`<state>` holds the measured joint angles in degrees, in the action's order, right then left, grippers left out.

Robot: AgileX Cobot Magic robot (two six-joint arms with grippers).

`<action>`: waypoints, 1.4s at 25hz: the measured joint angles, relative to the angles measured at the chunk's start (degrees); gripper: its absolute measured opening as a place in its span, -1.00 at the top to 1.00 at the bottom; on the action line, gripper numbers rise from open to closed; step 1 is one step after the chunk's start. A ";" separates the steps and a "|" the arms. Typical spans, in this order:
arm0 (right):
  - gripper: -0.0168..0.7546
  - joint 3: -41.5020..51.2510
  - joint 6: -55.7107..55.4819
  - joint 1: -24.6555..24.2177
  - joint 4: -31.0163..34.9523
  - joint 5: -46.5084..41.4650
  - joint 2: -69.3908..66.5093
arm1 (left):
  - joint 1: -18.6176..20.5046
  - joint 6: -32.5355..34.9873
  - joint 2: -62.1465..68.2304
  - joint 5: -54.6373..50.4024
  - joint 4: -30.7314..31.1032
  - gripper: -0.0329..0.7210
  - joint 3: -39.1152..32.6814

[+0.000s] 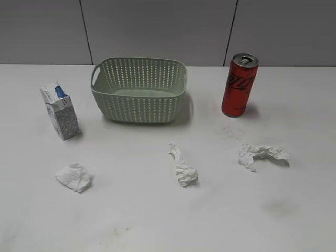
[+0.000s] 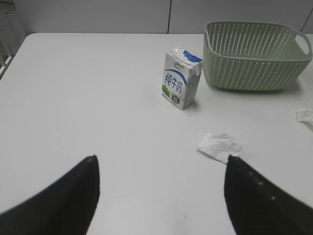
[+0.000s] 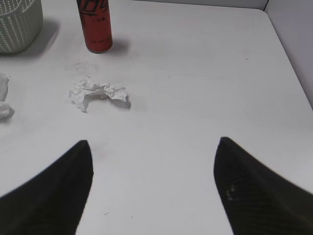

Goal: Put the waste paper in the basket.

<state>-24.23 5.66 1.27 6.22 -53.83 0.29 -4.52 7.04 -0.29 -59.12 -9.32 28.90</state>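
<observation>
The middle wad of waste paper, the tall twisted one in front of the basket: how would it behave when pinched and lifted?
The middle wad looks like thin crumpled tissue, so it is probably very light and would crush in a pinch. Its upright twisted tail would likely flop or unfurl when lifted. Pushed, it would probably skid, not roll.

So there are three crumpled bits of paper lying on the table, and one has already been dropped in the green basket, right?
Not quite. The basket is empty; the exterior view shows only its bare floor. All three wads lie on the table in front of it: the left wad, the middle wad and the right wad. None has gone in yet.
</observation>
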 joint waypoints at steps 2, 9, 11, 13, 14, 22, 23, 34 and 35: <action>-0.56 0.00 0.00 0.00 0.00 0.00 0.00 | 0.00 0.00 0.00 0.00 0.00 -0.65 0.00; -0.56 0.00 0.00 0.00 0.05 0.00 0.00 | 0.00 0.00 0.00 0.00 0.00 -0.65 0.00; -0.56 0.00 0.00 0.00 0.05 0.00 0.00 | 0.00 0.00 0.00 0.00 0.00 -0.65 0.00; -0.56 0.00 0.00 0.00 0.05 0.00 0.00 | 0.00 0.00 0.00 0.00 0.00 -0.65 0.00; -0.56 0.00 0.00 0.00 0.05 0.00 0.00 | 0.00 0.00 0.00 0.00 0.00 -0.65 0.00; -0.56 0.00 0.00 0.00 0.05 0.00 0.00 | 0.00 0.00 1.98 0.23 -1.10 -0.65 0.00; -0.56 0.00 0.00 0.00 0.05 0.00 0.00 | 0.00 0.00 3.06 0.31 -1.27 -0.65 0.00; -0.56 0.00 0.00 0.00 0.05 0.00 0.00 | -0.07 4.20 22.20 2.10 -4.60 -0.65 0.93; -0.56 0.00 0.00 0.00 0.05 0.00 0.00 | -0.36 4.78 23.58 2.88 -4.87 -0.65 1.42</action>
<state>-24.23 5.66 1.27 6.27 -53.83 0.29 -4.88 11.82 23.29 -56.25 -14.19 30.31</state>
